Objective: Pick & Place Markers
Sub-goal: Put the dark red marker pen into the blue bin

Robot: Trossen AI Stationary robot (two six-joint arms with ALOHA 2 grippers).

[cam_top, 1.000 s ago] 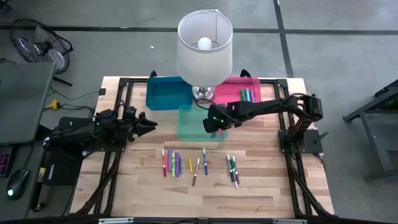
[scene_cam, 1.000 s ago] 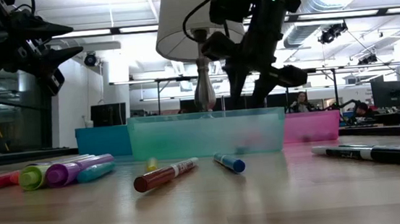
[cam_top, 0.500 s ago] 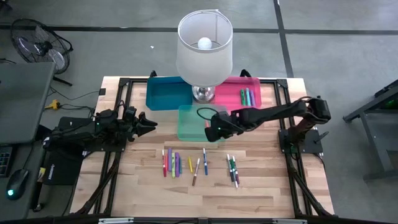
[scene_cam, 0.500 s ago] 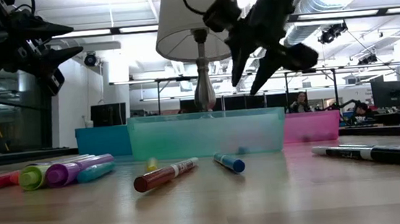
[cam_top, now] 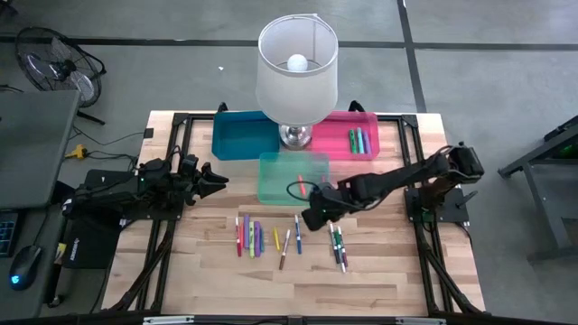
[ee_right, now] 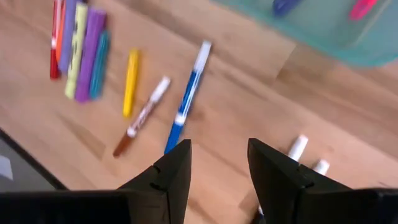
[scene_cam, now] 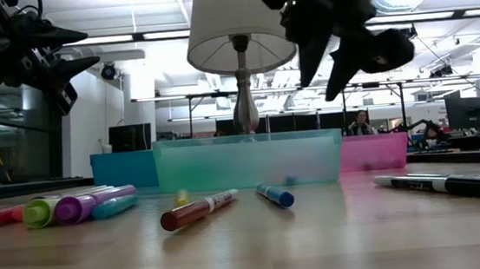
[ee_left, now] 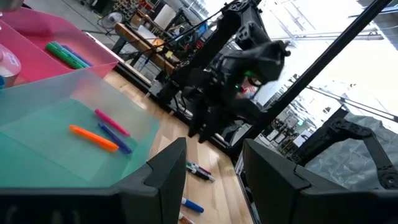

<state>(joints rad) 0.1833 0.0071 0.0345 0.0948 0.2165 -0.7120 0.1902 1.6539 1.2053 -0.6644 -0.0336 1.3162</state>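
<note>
I see my right gripper (cam_top: 312,217) hovering with open, empty fingers above the markers (cam_top: 271,236) lying in a loose row on the counter (cam_top: 379,271) just in front of the green bin (cam_top: 271,185), while my left gripper (cam_top: 217,180) waits open near the counter's left edge.

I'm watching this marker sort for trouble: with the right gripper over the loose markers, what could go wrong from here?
1. The right gripper, open and empty, hangs just to the right of the blue marker; the brown marker and yellow marker lie close beside it, so a descent could nudge them.
2. The lamp stands right behind the green bin; a high carry back might clip its shade.
</note>
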